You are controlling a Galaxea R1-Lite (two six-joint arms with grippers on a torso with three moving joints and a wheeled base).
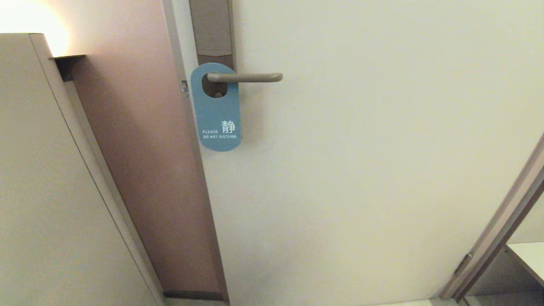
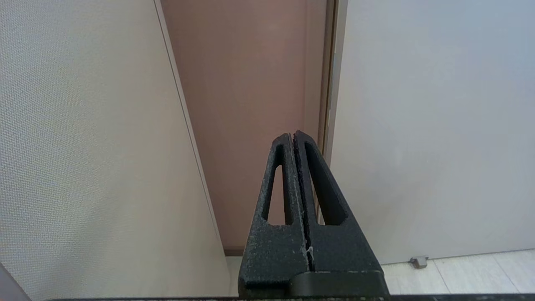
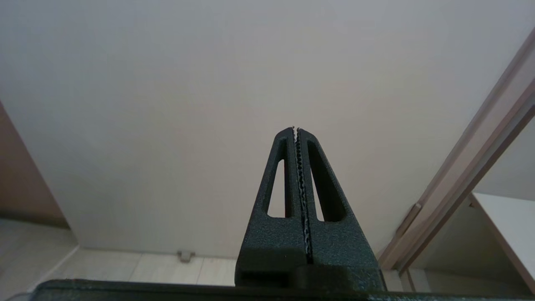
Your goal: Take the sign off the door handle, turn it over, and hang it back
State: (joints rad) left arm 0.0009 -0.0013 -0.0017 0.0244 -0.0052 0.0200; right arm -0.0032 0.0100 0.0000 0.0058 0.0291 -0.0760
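Currently hanging on door handle (image 1: pixel 248 77): sign (image 1: pixel 216 111), blue side out, white "PLEASE DO NOT DISTURB" txt plus one large white character near lower end. Oval hole of sign threaded over lever close to its pivot; card hangs roughly vertical, flat against door (image 1: pixel 361 170), rounded lower end free. Lever horizontal, rounded tip pointing toward robot's right, mounted on tall narrow brownish-grey plate (image 1: pixel 211 29) above and behind sign's top.

Left gripper (image 2: pixel 294 136): not visible in head view; seen in left wrist view only. Fingers pressed together along full length, nothing between them. Pointed at seam between brownish-pink wall panel (image 2: pixel 250 104) and door edge, low down, w/ floor (image 2: pixel 459 271) and small door stop (image 2: pixel 419 261) visible beyond.

Right gripper (image 3: pixel 296 130): likewise out of head view; seen in right wrist view only. Toothed fingers closed tight, empty. Aimed at plain door face, well apart from sign and handle; angled door frame (image 3: pixel 472 175) alongside.

No contact between either gripper and sign, handle or door.

Left of door in head view: light textured cabinet side (image 1: pixel 42 191), lit from warm lamp glow (image 1: pixel 25 21) at top corner.
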